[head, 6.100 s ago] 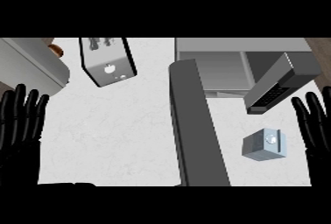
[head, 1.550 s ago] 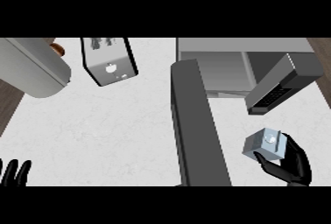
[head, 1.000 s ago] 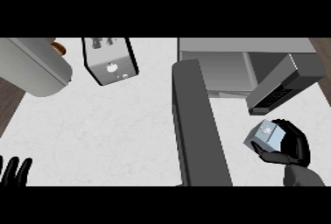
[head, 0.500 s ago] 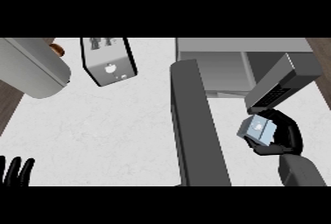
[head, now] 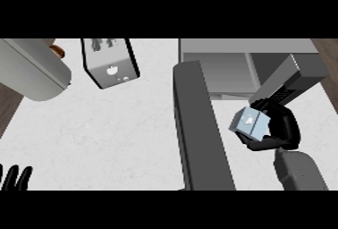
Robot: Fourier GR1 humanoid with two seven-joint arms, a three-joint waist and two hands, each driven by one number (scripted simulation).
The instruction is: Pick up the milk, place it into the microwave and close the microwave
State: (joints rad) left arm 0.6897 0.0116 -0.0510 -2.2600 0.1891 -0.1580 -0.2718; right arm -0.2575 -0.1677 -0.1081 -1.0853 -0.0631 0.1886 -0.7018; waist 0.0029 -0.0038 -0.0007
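Down in the near left corner, the left hand (head: 14, 177) rests with its fingers straight up. Near the right side, the right hand (head: 280, 129) has its fingers curled around the milk (head: 251, 123), holding it up off the counter (head: 119, 129). Next it should go up and left into the microwave (head: 228, 67), I think. Keep the carton upright, and slip it between the open door (head: 198, 129) on the left and the dark panel (head: 290, 80) on the right.
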